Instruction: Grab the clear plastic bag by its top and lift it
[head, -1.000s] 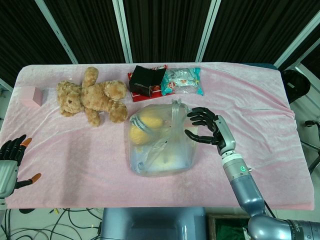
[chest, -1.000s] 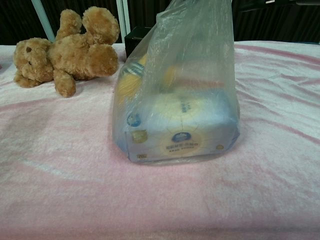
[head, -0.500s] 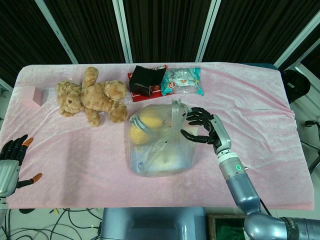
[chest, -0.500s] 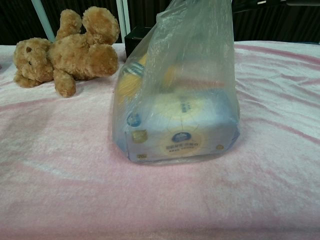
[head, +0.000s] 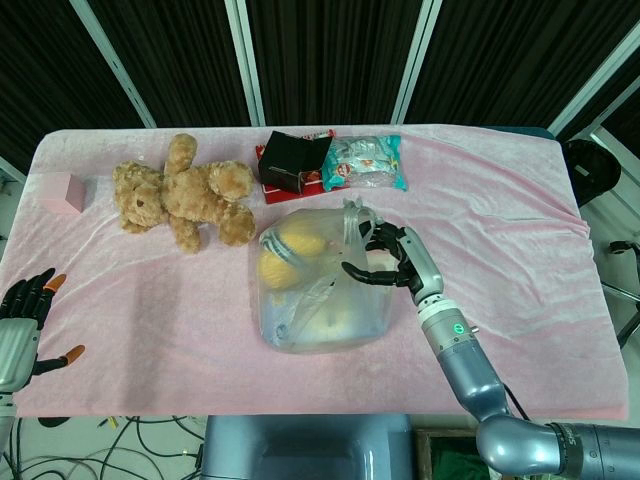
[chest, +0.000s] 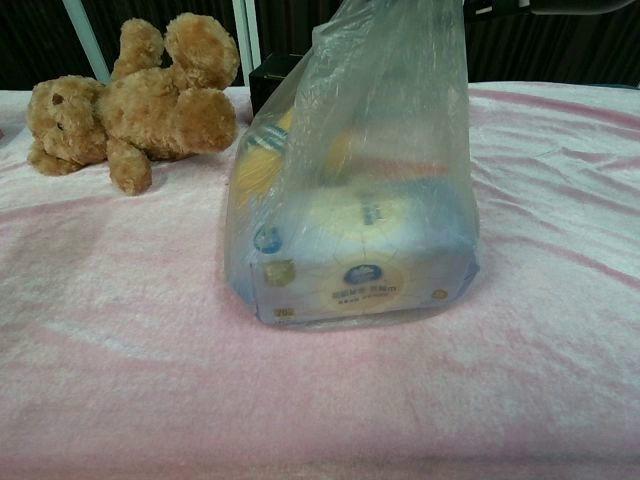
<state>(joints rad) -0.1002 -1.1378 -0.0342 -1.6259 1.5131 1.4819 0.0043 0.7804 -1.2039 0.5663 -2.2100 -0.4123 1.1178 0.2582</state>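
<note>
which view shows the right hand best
The head view: the right hand shows whole from above, fingers spread at the gathered top of the clear plastic bag. Whether it grips yet is unclear. The chest view shows only a dark sliver at its top edge, which may be that hand.

Over the last second the right hand (head: 385, 258) slides leftward from beside the bag (head: 318, 285) until its spread fingers (head: 358, 270) reach over the bag's bunched top, the thumb now against the plastic just below it.
</note>
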